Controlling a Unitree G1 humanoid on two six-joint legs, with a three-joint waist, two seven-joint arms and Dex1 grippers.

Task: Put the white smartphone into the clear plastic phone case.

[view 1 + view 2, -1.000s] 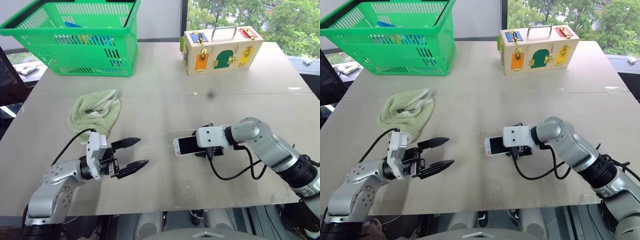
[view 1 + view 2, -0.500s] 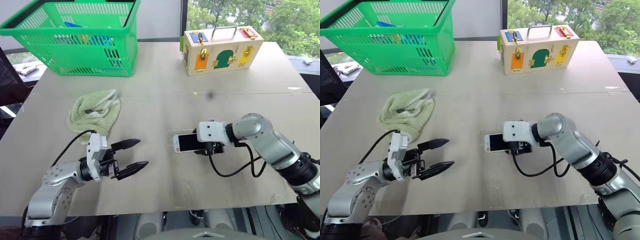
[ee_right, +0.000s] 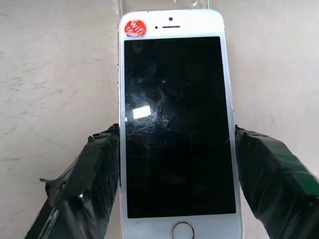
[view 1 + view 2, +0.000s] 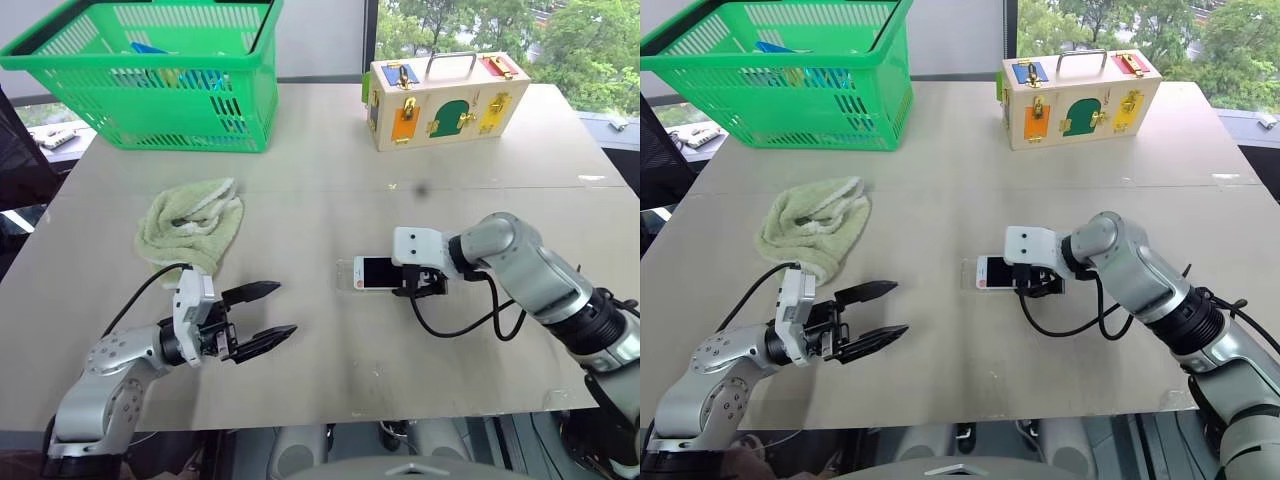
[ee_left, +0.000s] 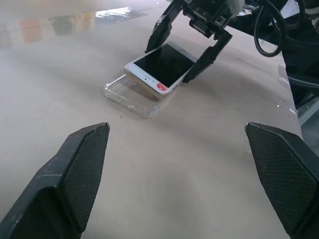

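Note:
The white smartphone, black screen up with a red sticker at its far end, is held by its long sides in my right gripper, which is shut on it. In the left wrist view the smartphone is tilted, its sticker end resting in the clear plastic phone case that lies flat on the table. From the head the smartphone sits at the table's middle. My left gripper hovers open and empty to the left of it, fingers pointing toward the case.
A crumpled green towel lies behind the left gripper. A green basket with items stands at the back left, and a wooden latch box at the back right. The table's front edge runs just below both arms.
My right gripper has carried the smartphone slightly away from the front edge and tipped it down, bringing its sticker end onto the case. The left gripper has stayed where it was.

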